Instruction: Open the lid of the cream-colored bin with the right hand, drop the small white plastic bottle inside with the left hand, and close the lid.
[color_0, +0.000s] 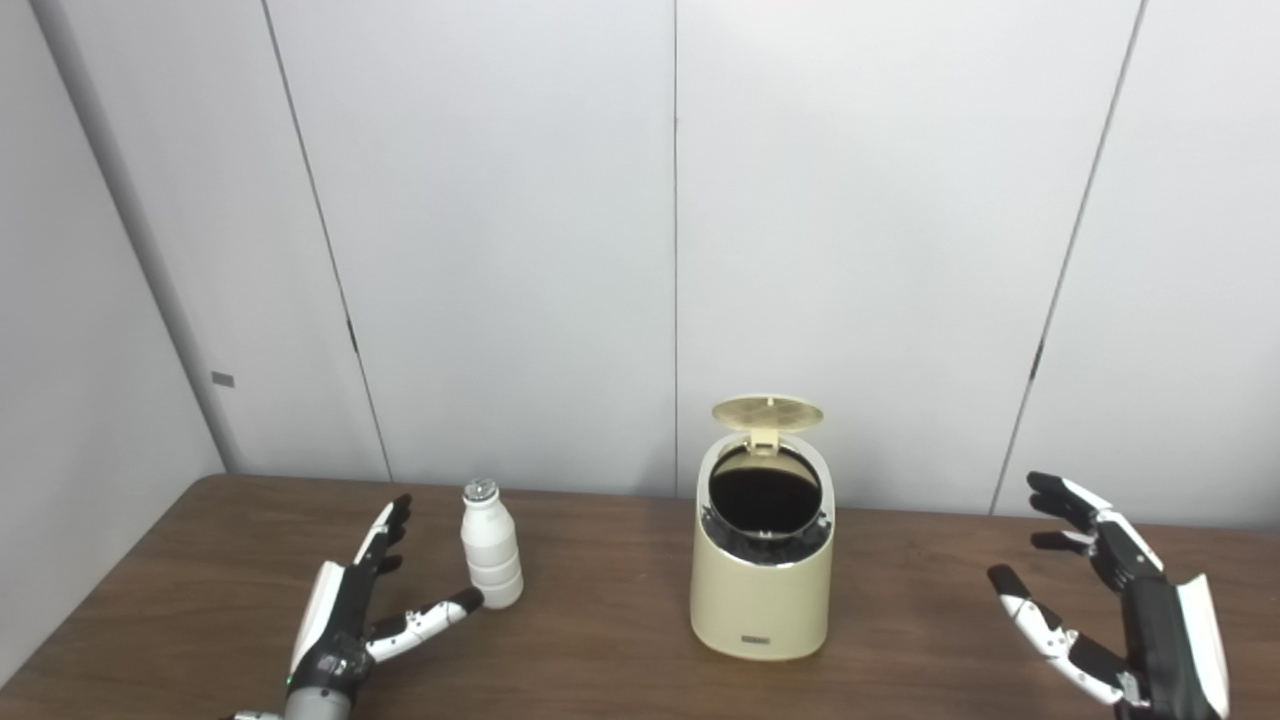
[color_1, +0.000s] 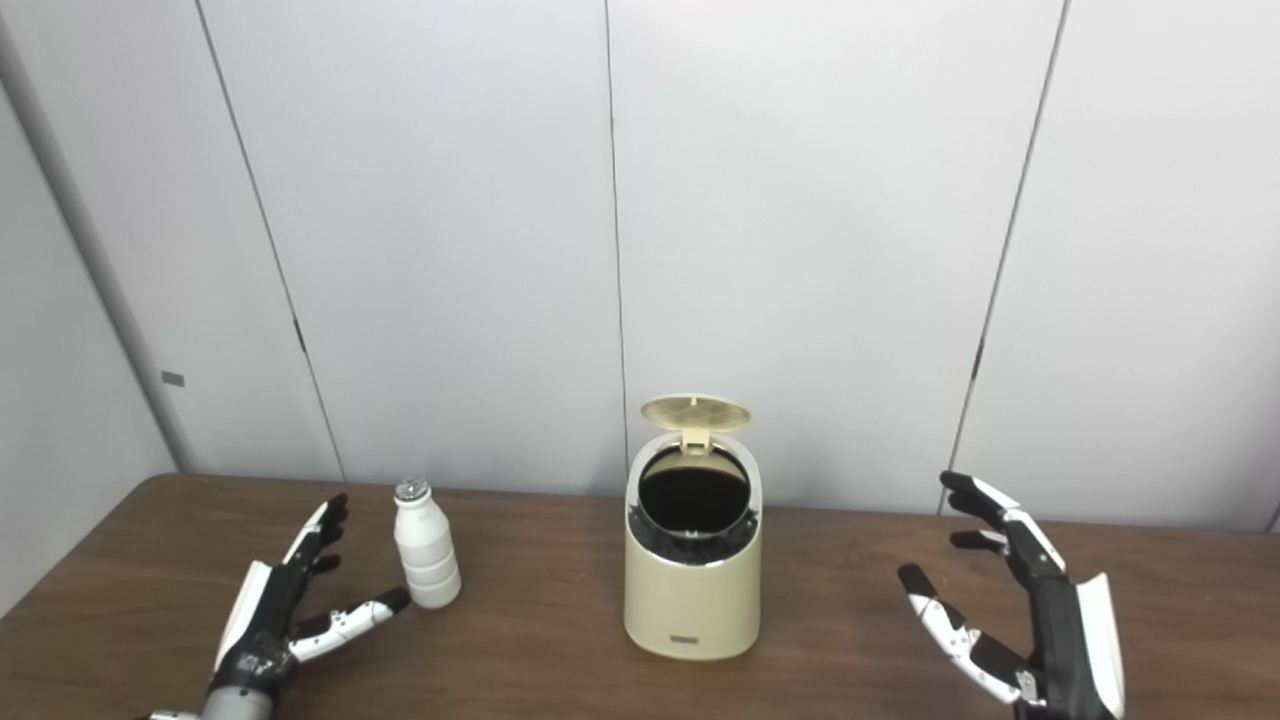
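Bin (color_0: 762, 580) at lower center of the bench (color_0: 600, 650), lid (color_0: 767, 412) up. Bottle (color_0: 491, 548) stands left of it, thumb tip of left hand (color_0: 345, 610) at its base, fingers open. Right hand (color_0: 1120, 600) lower right, fingers spread, empty.

table (color_0: 620, 660): dark brown wood grain, low sheen | bin (color_0: 760, 600): cream plastic, smooth, satin; lid (color_0: 767, 412) same plastic, ribbed underside | bottle (color_0: 491, 555): white plastic, ridged, matt; cap (color_0: 480, 490) silvery foil | hands (color_0: 345, 610) (color_0: 1120, 610): glossy black-and-white plastic shells | wall (color_0: 500, 250): smooth matt grey panels
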